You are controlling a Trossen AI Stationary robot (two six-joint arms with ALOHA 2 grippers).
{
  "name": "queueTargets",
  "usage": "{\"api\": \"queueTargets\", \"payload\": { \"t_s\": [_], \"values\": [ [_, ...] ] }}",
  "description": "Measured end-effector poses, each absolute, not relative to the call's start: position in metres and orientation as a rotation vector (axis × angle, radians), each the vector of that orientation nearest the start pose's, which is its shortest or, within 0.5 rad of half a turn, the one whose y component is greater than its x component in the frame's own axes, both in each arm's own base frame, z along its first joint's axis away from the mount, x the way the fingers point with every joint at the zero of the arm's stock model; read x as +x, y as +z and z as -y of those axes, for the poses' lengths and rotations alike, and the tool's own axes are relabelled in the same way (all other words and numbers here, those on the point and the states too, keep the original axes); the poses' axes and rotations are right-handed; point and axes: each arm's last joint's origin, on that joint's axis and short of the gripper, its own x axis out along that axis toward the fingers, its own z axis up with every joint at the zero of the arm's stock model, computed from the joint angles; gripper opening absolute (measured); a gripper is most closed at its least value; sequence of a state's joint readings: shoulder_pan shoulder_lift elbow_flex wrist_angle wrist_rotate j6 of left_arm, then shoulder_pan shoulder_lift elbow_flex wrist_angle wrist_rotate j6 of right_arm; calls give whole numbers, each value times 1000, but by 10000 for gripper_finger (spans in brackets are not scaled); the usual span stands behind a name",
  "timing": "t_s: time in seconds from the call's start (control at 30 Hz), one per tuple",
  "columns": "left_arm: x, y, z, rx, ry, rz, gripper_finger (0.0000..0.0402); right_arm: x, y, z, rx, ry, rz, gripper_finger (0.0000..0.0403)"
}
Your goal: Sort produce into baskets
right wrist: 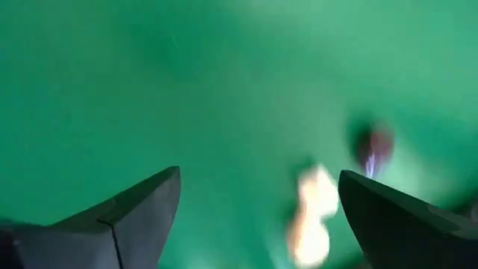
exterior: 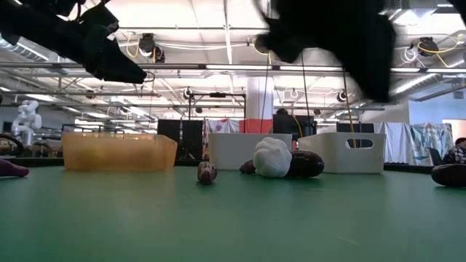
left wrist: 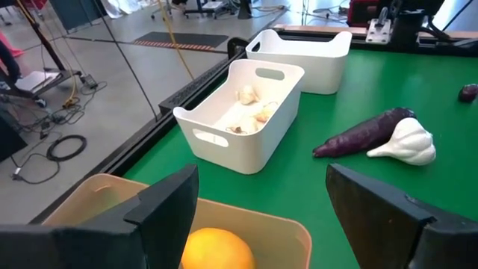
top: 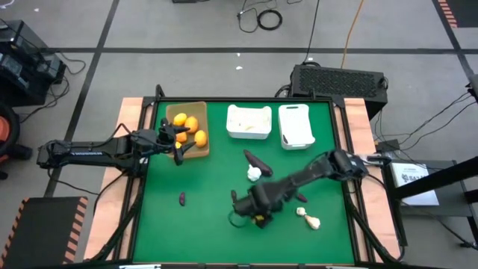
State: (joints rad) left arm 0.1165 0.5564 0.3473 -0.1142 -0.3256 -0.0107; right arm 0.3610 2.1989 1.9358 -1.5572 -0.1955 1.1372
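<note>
Fingers spread wide and holding nothing, the right gripper [top: 246, 213] hangs low over the green table [top: 202, 224] near its front edge, while the left gripper [top: 179, 142], its own fingers also apart and empty, hovers over the tan tray [top: 200, 109], where several orange fruits [top: 181, 119] already lie.

The sorting looks partly done. One white bin [left wrist: 224, 131] holds a few garlic bulbs [left wrist: 246, 95]; the other white bin [top: 296, 125] shows no produce from above. Loose pieces remain on the table: a dark eggplant [top: 258, 161] lying just beside a garlic bulb [top: 255, 173] at the centre, a small purple piece [top: 182, 198] towards the left, and another purple piece [top: 303, 198] and a pale bulb [top: 314, 222] on the right.

The central eggplant lies flat, its long axis running diagonally, its narrow end pointing towards the white bins and its thicker end nearest the bulb.

The step in hand appears to be the reach for a fresh piece. The next move likely calls for the right gripper to settle over one loose item, set its jaws across the item's narrow width, and close without nudging a neighbour.
</note>
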Motion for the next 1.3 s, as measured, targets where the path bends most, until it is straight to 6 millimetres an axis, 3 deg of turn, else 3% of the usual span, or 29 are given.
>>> {"api": "queueTargets", "payload": {
  "t_s": [0.13, 0.23, 0.4, 0.67, 1.03, 1.3],
  "values": [
    [137, 220, -25, 24, 440, -324, 301, 345, 198, -173, 652, -758, -1952, 352],
    [138, 220, -25, 24, 439, -328, 301, 329, 185, -178, 670, -827, -2005, 352],
    [141, 219, -26, 17, 440, -322, 301, 311, 168, -176, 655, -823, -2041, 352],
    [145, 216, -26, 17, 439, -345, 301, 291, 168, -156, 692, -811, -1910, 342],
    [153, 212, -27, 26, 439, -364, 301, 279, 142, -147, 780, -774, -1840, 273],
    [158, 208, -28, 33, 454, -381, 301, 277, 142, -142, 744, -789, -1865, 165]
  ]
}}
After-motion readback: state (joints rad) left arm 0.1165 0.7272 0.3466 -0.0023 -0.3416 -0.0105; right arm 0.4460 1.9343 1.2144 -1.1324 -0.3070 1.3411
